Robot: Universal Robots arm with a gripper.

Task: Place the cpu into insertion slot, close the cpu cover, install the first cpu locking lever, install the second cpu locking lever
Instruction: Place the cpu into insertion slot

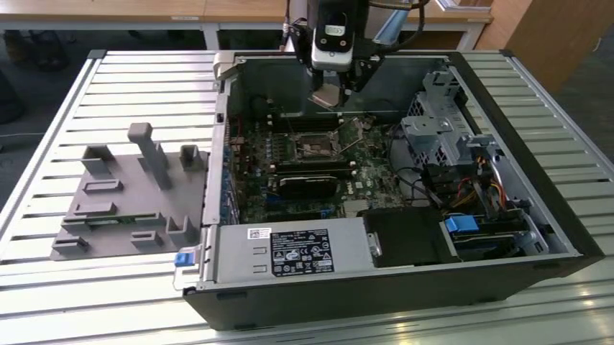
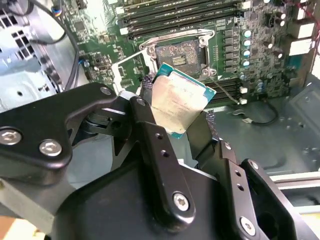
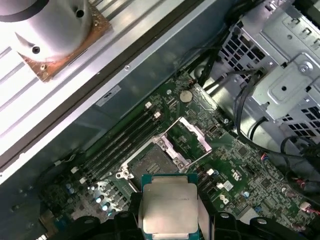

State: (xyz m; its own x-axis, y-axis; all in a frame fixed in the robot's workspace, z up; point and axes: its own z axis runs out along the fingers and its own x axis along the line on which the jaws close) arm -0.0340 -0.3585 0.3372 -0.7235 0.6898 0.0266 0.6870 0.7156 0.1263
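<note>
Grey plastic fixture [image 1: 125, 194] lying on the slatted table [image 1: 57, 287] at the exterior view's left, just beside the open computer case [image 1: 384, 295]. Further right, above the case, the claw [image 1: 331, 90] closed narrow on the cpu [image 2: 180, 100], black fingers [image 2: 152, 135] pressing on two opposite edges, pale metal face tilted. Below and apart from it, the insertion slot [image 1: 315, 147] bare, with the cpu cover [image 3: 195, 136] swung up open beside it.

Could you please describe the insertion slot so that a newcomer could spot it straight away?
Inside the open computer case, find the green motherboard. Beside its long black memory sticks lies the insertion slot: the only small square, dark-centred with a silvery rim.
</note>
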